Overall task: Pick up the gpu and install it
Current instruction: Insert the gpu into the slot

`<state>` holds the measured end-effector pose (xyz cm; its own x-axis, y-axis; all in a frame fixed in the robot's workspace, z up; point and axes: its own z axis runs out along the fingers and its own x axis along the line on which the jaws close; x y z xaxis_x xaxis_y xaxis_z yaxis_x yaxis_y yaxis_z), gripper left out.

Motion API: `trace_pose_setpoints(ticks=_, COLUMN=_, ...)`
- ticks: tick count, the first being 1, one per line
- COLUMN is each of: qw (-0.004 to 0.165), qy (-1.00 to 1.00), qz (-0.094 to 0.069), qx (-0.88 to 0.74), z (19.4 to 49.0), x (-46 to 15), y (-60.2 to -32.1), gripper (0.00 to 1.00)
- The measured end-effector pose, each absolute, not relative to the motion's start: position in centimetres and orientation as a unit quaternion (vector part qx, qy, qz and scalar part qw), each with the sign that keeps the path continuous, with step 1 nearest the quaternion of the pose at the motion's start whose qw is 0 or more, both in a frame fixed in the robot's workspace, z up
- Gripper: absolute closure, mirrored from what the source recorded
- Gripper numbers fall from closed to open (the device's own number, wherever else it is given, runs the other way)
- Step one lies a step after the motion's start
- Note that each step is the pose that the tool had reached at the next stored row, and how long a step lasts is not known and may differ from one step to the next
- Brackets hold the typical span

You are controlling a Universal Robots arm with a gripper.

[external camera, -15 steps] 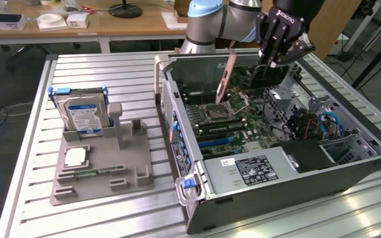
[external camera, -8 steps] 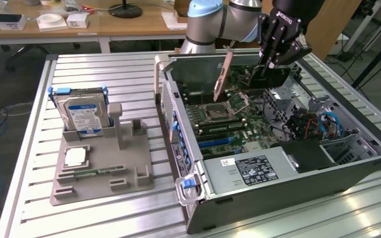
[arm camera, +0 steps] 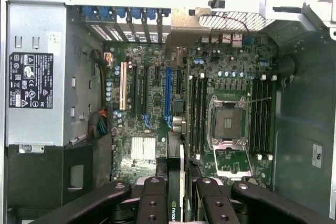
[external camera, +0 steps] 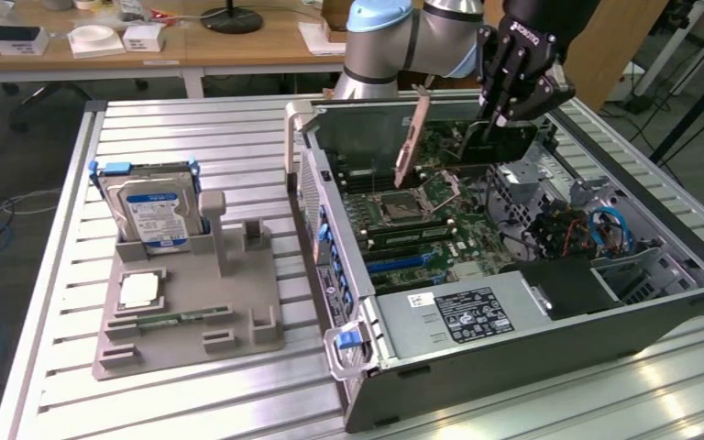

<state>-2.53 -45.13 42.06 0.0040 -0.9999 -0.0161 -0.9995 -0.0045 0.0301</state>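
Note:
The gpu [external camera: 508, 147], a dark flat card with a narrow silver bracket [external camera: 416, 133] at one end, hangs edge-down over the open computer case [external camera: 645, 321]. My gripper [external camera: 484, 136] is shut on its upper edge. In the wrist view the gpu [arm camera: 177, 184] shows as a thin edge with a green logo between my black fingers [arm camera: 155, 200]. Below it lies the motherboard [arm camera: 152, 108] with its expansion slots, one of them blue [arm camera: 168, 95]. The card is held above the board and is apart from it.
A grey fixture tray [external camera: 224, 335] on the exterior view's left holds a silver hard drive with a blue label [external camera: 150, 215] and a green memory stick [external camera: 179, 319]. The case holds a power supply [external camera: 462, 316], a CPU socket [arm camera: 228, 121] and cables [external camera: 597, 229].

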Motion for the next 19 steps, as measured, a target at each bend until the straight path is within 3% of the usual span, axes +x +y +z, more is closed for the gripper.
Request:
trace_pose_setpoints(ticks=4, qw=-0.008, qy=-0.706, qz=-0.004, qx=0.708, z=41.8, x=-2.8, y=-45.1, gripper=0.74)
trace_pose_setpoints(ticks=19, qw=-0.011, qy=-0.72, qz=0.001, qx=0.694, z=39.3, x=-5.2, y=-45.1, gripper=0.74)
